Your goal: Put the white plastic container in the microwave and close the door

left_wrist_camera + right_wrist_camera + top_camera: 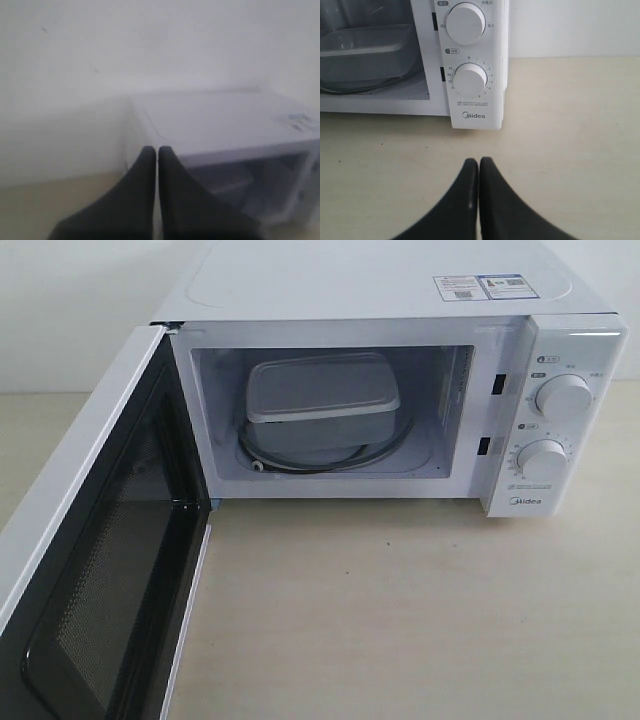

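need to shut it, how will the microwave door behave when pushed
The door is side-hinged and wide open, so it should swing as one rigid panel, not flex. It looks thin and light, so a gentle push probably suffices. Its glossy frame may let a contact slip.

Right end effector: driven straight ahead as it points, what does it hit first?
Probably the microwave, at its control panel near the Midea logo below the lower dial. Only bare table lies between it and the right end effector; height is unclear.
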